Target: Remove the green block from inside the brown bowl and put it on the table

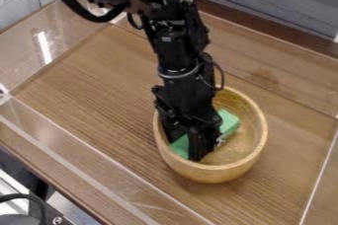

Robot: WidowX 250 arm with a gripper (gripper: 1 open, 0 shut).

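Down inside the brown bowl (211, 136), toward its 2 o'clock side, we see the green block (230, 123). Our gripper (201, 146) stands partly open beside it; whether it grips, we cannot tell. Likely light, rigid: pinch its long edges.

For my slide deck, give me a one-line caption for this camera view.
Gripper reaching down into the brown bowl beside the green block.

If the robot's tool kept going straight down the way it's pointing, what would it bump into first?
Probably the round light-brown wooden bowl: the black tool already points steeply down inside it, beside the small bright-green block. Depth is hard to judge, so it might clip the block.
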